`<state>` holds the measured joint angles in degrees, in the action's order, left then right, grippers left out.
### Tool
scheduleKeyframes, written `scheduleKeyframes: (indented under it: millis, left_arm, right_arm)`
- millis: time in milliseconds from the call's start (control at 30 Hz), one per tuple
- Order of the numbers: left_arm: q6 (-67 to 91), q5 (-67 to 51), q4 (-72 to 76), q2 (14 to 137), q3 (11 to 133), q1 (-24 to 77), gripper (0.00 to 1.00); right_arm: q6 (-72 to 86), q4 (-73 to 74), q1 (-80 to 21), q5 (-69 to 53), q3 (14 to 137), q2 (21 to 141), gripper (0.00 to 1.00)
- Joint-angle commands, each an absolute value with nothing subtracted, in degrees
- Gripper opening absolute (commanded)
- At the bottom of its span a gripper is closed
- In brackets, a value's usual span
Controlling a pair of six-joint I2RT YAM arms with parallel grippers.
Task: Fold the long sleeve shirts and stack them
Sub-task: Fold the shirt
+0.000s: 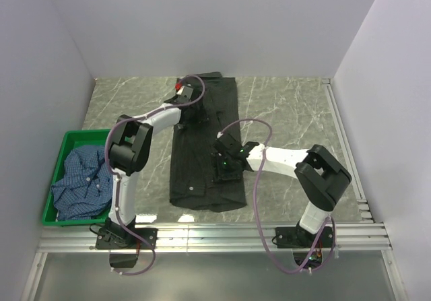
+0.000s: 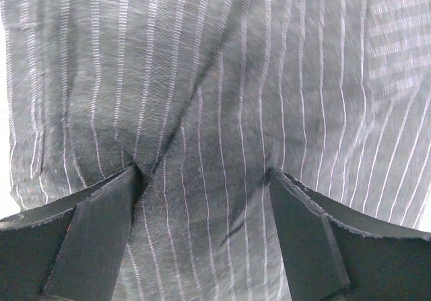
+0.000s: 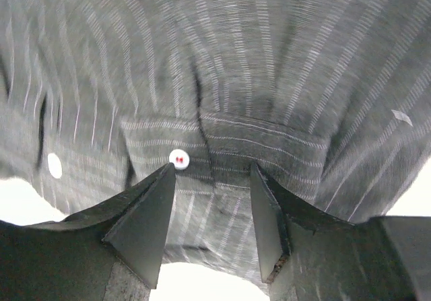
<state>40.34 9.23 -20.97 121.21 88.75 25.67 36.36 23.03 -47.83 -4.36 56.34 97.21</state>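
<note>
The black pinstriped long sleeve shirt (image 1: 202,154) lies as a long narrow strip down the middle of the table. My left gripper (image 1: 190,112) is down on its far part, jaws wide open, and striped cloth (image 2: 202,99) fills the gap between the fingers (image 2: 205,173). My right gripper (image 1: 224,170) rests on the shirt's near right side, open about halfway (image 3: 211,168). A folded band of cloth with a white button (image 3: 178,158) lies just beyond its fingertips, and cloth passes between them unclamped. The blue checked long sleeve shirt (image 1: 81,180) sits crumpled in the crate.
A green plastic crate (image 1: 67,136) stands at the left edge of the table, beside the left arm's base. The table is grey marble (image 1: 289,112) with white walls on three sides. A metal rail (image 1: 215,237) runs along the near edge.
</note>
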Motion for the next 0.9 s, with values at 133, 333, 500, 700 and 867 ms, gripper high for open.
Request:
scheduleKeyframes:
  millis: [133, 333, 500, 700, 867]
  left_arm:
    - [35.7, 9.8, -22.7, 119.6, 93.3, 25.0, 0.85]
    - [38.0, 9.0, -25.6, 100.8, 85.5, 25.0, 0.88]
    - [36.5, 7.2, -27.6, 89.3, 76.0, 26.7, 0.87]
    - [34.2, 6.2, -26.0, 78.4, 63.7, 34.9, 0.85]
    - [34.4, 9.5, -23.0, 79.1, 60.7, 45.4, 0.85]
  right_arm:
    - [37.8, 23.3, -49.9, -4.4, 62.5, 98.4, 0.56]
    - [33.4, 29.4, -45.6, 4.5, 61.8, 88.0, 0.56]
    - [31.6, 29.8, -39.2, 1.3, 56.3, 79.7, 0.53]
    - [33.0, 26.9, -32.2, -3.5, 49.6, 72.9, 0.56]
    - [35.5, 23.5, -27.7, -6.8, 45.4, 70.1, 0.62]
